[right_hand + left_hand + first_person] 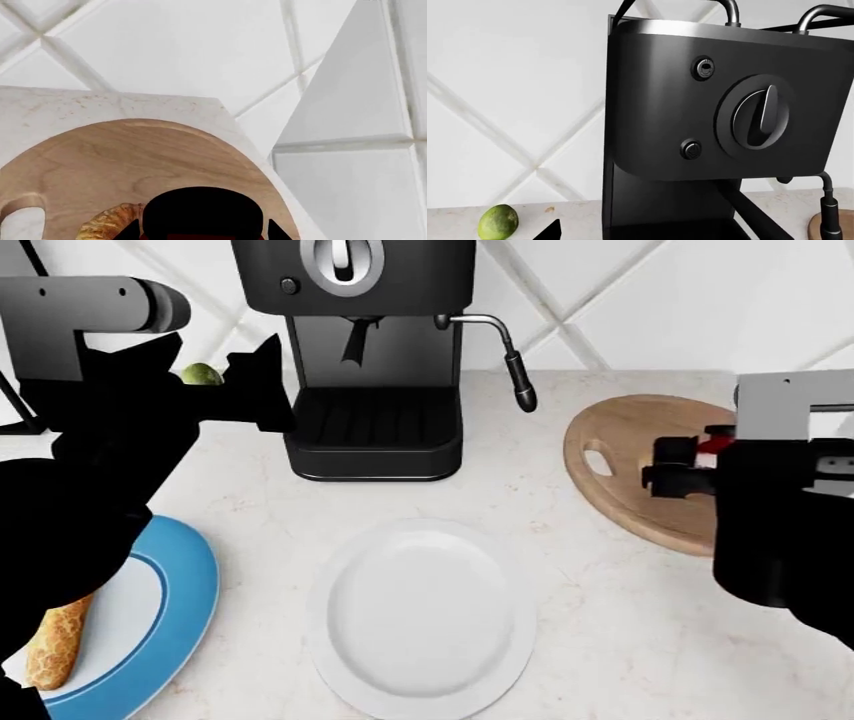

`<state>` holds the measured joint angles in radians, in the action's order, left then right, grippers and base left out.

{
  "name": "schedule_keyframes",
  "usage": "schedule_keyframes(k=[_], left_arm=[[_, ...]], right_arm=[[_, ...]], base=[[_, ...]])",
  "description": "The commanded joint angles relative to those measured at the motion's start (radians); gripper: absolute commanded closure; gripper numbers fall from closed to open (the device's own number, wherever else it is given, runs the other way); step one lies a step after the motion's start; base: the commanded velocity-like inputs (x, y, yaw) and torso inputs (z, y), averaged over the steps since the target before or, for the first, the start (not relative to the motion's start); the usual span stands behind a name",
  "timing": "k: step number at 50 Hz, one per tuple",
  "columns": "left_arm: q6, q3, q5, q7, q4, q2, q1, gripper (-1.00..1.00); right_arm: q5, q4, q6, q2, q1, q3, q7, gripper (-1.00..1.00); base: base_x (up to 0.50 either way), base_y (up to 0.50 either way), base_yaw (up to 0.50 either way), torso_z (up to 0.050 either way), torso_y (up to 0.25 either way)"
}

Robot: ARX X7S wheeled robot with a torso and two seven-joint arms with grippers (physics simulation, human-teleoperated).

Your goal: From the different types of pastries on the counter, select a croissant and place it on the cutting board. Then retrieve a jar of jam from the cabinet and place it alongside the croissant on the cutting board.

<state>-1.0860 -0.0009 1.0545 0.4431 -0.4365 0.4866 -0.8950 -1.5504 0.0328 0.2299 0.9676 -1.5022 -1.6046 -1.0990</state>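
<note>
- The right gripper [681,468] hung over the cutting board [627,435], with the jar of jam [203,212] sitting between its fingers; only the black lid and a sliver of red showed, so the grip itself was a judgement, though the fingers appeared closed on the jar.
- The croissant [110,222] lay on the board, just beside the jar and touching or nearly touching it in the right wrist view; which of the two I could not tell.
- The move ahead, as I judged it, was a straight lowering and release, since the board lay directly under the fingers.
- The left gripper [227,390] pointed toward the coffee machine [374,350], well away from the board; its fingers looked spread and held nothing.
- The baguette-like loaf [60,640] lay on the blue plate [180,590], far from the right fingers.
</note>
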Motion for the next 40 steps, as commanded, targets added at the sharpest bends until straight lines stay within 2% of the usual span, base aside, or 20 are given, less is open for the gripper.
schedule_keyframes(k=[1,16,26,40], left_arm=[[0.005,0.007,-0.001,0.000,0.002,0.003,-0.001,-1.00],[0.016,0.009,-0.002,-0.005,0.007,0.013,0.004,-1.00],[0.017,0.014,0.002,0.000,0.009,0.012,0.003,-1.00],[0.021,0.019,0.007,0.001,0.006,0.016,0.003,-1.00]], right_arm=[[0.035,-0.014,-0.001,0.004,0.006,0.014,0.000,1.00],[0.052,-0.219,-0.029,-0.112,0.081,-0.008,0.086,1.00],[0.047,-0.198,-0.044,-0.068,0.088,0.003,0.057,1.00],[0.051,-0.190,-0.051,-0.065,0.095,0.008,0.050,1.00]], base=[[0.00,0.00,0.00,0.000,0.000],[0.00,0.00,0.00,0.000,0.000],[0.00,0.00,0.00,0.000,0.000],[0.00,0.00,0.00,0.000,0.000]])
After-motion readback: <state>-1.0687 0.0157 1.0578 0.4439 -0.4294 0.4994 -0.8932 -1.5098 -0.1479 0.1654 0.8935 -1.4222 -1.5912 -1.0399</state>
